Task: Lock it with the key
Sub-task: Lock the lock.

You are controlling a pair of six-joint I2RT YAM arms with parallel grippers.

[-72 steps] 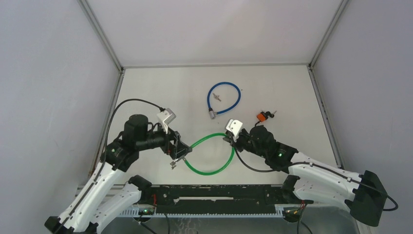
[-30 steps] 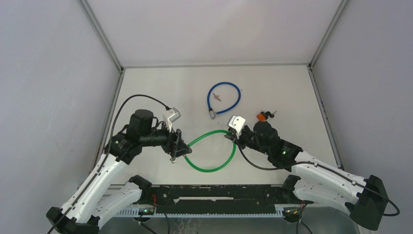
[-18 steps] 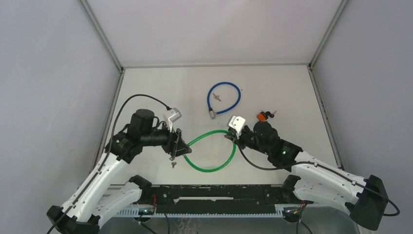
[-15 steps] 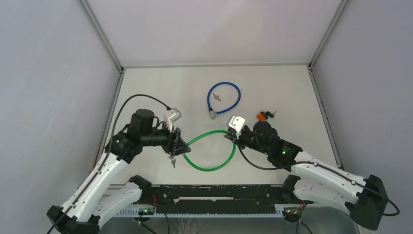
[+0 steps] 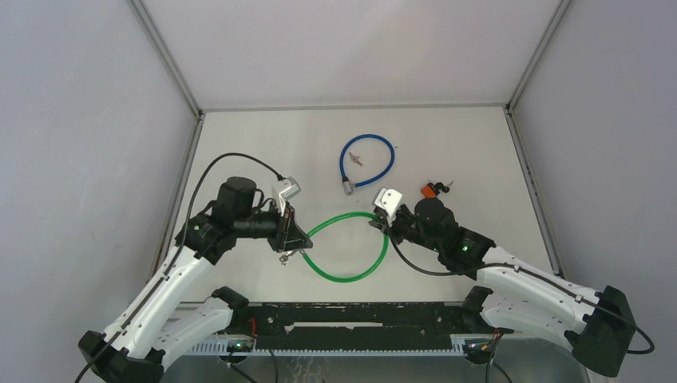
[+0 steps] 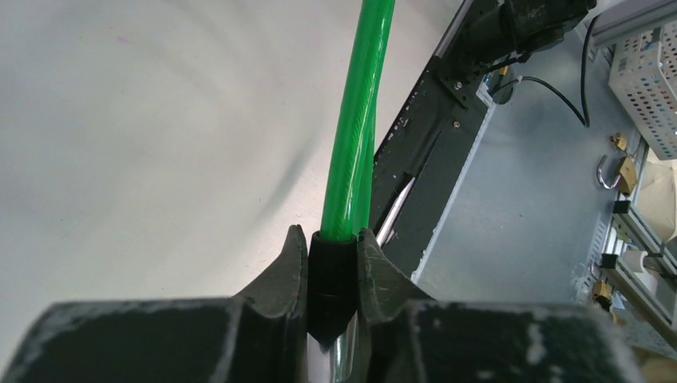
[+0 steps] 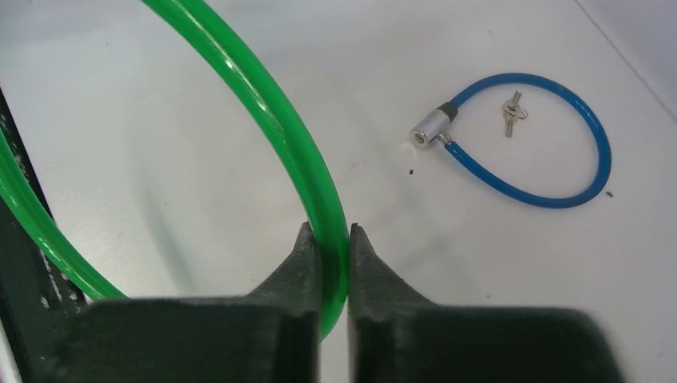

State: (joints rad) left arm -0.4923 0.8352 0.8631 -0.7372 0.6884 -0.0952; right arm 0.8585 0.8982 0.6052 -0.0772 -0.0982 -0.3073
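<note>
Green plastic-sheathed cable lock [image 5: 351,275], looped just short of white table [image 5: 447,144] centre towards 6 o'clock: likely light, springy, slick along the sheath, so best pinched at the stiff black end collar [image 6: 331,263]. Left gripper [image 5: 291,239], reaching in from 9 o'clock, clamped on that collar; right gripper [image 5: 382,223], from 4 o'clock, shut on the cable's upper limb.

Green cable lock [image 5: 345,278], key [image 5: 284,258] at left end
</note>
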